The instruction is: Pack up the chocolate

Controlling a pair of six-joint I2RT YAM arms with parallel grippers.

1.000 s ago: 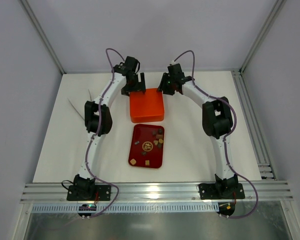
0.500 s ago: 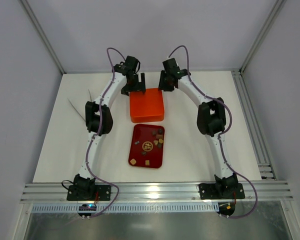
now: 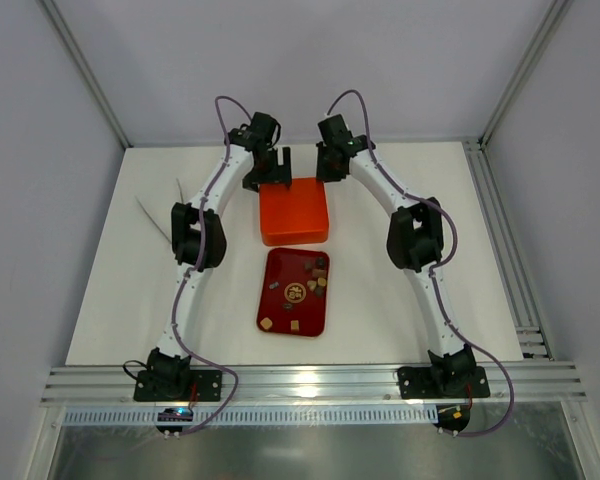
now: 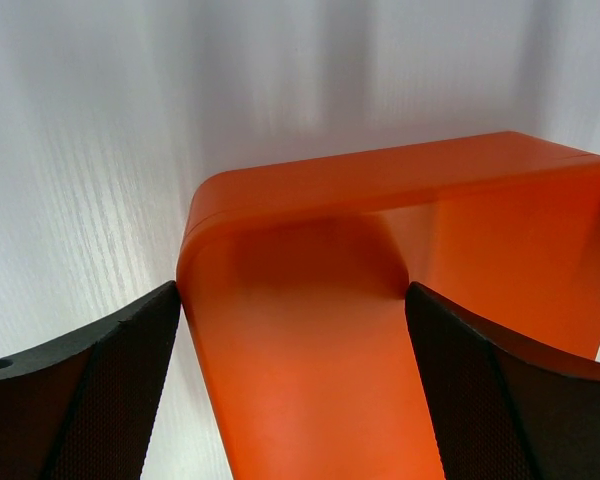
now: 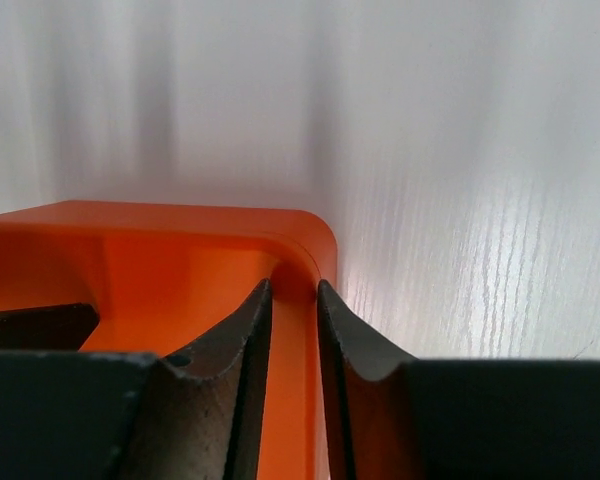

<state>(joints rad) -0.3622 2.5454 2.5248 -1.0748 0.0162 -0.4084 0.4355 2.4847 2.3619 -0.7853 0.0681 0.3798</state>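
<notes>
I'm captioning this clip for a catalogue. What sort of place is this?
Probably a robotics lab test cell: two robot arms bolted to an aluminium rail, both at an orange box on a white table, enclosed by plain panels and metal framing.

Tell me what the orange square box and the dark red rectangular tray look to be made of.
The orange square box is probably moulded plastic with a smooth satin finish: the corners are rounded, the highlights are soft, and no grain or weave shows. The dark red rectangular tray looks rigid and smooth, perhaps plastic or coated card, but it is too small in the top view to be sure.
</notes>
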